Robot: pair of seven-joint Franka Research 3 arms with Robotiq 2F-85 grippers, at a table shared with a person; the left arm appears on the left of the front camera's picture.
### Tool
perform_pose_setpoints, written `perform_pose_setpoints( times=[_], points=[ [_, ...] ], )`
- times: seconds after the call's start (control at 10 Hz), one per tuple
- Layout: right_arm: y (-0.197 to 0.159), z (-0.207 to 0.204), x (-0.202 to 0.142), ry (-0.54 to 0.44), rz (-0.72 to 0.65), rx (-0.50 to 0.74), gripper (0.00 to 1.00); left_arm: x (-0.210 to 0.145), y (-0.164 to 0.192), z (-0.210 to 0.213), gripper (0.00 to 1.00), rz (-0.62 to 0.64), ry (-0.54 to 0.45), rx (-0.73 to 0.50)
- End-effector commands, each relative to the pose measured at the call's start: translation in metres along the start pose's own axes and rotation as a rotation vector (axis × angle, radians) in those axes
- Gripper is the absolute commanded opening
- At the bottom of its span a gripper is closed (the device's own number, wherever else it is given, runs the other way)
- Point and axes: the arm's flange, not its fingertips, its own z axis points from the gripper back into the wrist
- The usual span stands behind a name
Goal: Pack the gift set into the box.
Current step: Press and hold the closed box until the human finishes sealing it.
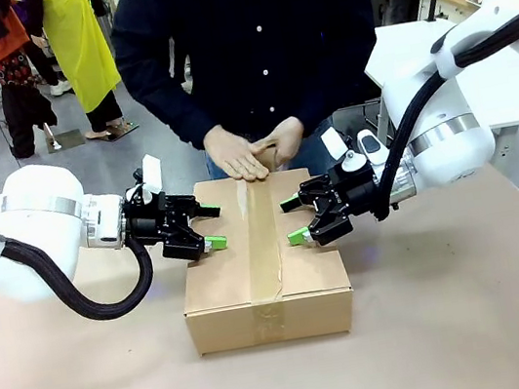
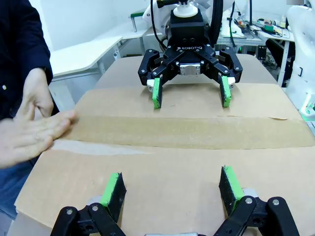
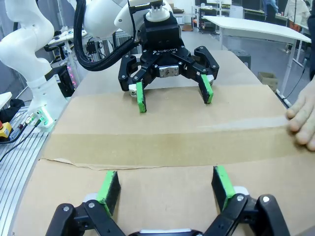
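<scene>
The box (image 1: 262, 268) sits shut mid-table, its top flaps (image 2: 162, 177) closed and a strip of brown tape (image 1: 261, 234) running along the seam (image 3: 162, 145). The gift set is hidden. My left gripper (image 1: 209, 227) hovers open over the box's left top edge, its green pads (image 2: 114, 189) just above the cardboard. Facing it from the right side is my right gripper (image 1: 292, 220), also open, pads (image 3: 109, 187) over the flap. Each wrist view shows the other gripper across the tape: the right one (image 2: 191, 93) and the left one (image 3: 173, 96). The person's hands (image 1: 251, 151) rest on the far end of the tape.
A brown paper-covered table (image 1: 475, 308) spreads around the box with free room in front and at both sides. The person (image 1: 256, 47) stands close at the far edge. White tables and other people stand farther back.
</scene>
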Motion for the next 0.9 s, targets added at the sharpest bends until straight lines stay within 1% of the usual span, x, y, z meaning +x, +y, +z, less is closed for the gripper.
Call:
perform_pose_setpoints(
  times=[0.0,0.8],
  points=[
    [0.0003,-0.0011,-0.0015,0.004,0.006,-0.001,1.00,-0.0020,-0.0011,-0.0022,1.00,-0.011,0.003,0.012],
    [0.0003,-0.0011,-0.0015,0.004,0.006,-0.001,1.00,-0.0020,-0.0011,-0.0022,1.00,-0.011,0.003,0.012]
  ],
)
